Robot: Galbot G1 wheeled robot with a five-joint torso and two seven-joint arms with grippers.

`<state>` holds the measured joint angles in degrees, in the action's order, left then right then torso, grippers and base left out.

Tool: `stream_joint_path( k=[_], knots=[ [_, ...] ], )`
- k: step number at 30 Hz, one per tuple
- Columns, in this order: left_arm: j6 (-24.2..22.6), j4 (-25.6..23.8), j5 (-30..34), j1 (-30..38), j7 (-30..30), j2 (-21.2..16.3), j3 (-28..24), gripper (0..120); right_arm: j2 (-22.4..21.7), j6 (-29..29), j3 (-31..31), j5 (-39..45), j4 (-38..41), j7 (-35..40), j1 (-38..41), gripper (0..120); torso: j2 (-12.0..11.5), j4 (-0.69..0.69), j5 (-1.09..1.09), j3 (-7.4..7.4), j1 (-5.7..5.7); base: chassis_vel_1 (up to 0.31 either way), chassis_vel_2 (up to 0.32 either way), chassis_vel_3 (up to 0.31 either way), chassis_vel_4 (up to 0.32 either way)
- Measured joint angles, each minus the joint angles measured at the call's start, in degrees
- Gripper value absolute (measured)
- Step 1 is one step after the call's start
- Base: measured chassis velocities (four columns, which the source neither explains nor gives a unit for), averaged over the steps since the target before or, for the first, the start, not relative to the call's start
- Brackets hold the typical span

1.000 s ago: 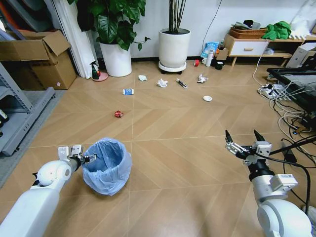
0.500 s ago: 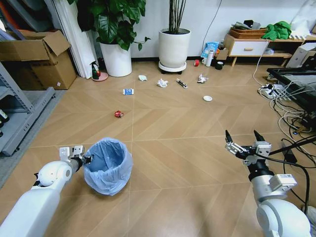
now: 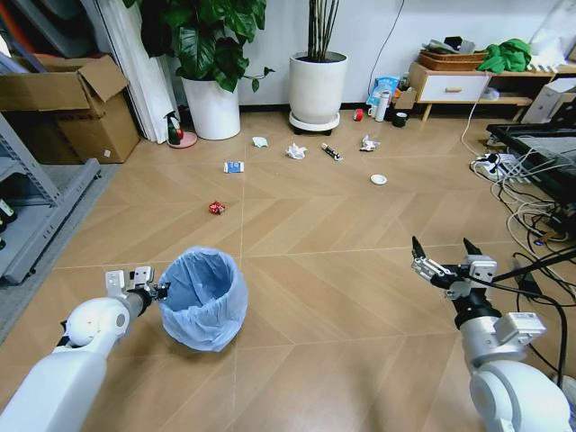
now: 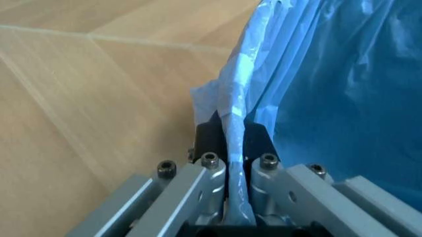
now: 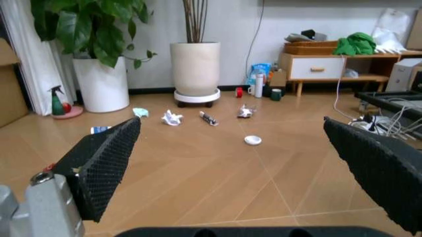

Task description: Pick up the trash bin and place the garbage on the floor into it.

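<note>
The trash bin (image 3: 206, 297), lined with a crinkly light-blue bag, is at the lower left of the head view. My left gripper (image 3: 160, 290) is shut on its rim; the left wrist view shows the bag edge (image 4: 235, 123) pinched between the black pads. My right gripper (image 3: 446, 252) hangs open over bare floor at the right, its ribbed pads (image 5: 105, 163) wide apart. The garbage lies farther off: a red wrapper (image 3: 216, 208), a blue-white packet (image 3: 233, 166), paper wads (image 3: 296, 151) (image 3: 368, 143) (image 3: 260, 141), a stick wrapper (image 3: 331, 152) and a white disc (image 3: 378, 179).
Two white plant pots (image 3: 317, 88) (image 3: 213, 108) stand by the back wall, a cardboard box (image 3: 72, 108) at the left, a metal rack (image 3: 36, 207) beside it. Cables and a power strip (image 3: 504, 180) lie at the right near a low cabinet (image 3: 450, 85).
The trash bin has shifted slightly to the right and tilted, held by my left gripper. The right arm has stayed in place.
</note>
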<state>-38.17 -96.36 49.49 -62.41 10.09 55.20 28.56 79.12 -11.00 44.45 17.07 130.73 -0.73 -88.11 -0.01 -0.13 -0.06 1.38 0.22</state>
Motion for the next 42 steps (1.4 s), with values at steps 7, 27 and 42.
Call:
stream_joint_path(
  k=[7, 27, 42],
  knots=[
    [5.1, -12.5, 2.2, -5.2, 9.7, 2.9, 4.2, 0, 0.0, -0.2, 0.2, 0.0, 0.0, 0.8, 0.5, 100, 0.0, 0.0, 0.04, 0.0, -0.01, 0.0, 0.0, 0.0, 0.0],
    [18.0, -29.6, -23.7, -20.5, 10.1, 14.3, 7.5, 0, -0.9, -0.6, 1.2, -1.3, 1.0, 1.2, 0.0, 100, 0.0, 0.0, 0.02, -0.01, -0.01, 0.0, 0.0, 0.0, 0.0],
    [18.0, -29.8, -24.4, -20.5, 9.5, 14.2, 6.9, 0, -0.7, -0.1, 0.8, -2.7, 0.1, 1.1, 0.7, 100, 0.0, -0.01, 0.02, 0.01, 0.0, -0.047, 0.062, 0.052, -0.069]
  ],
)
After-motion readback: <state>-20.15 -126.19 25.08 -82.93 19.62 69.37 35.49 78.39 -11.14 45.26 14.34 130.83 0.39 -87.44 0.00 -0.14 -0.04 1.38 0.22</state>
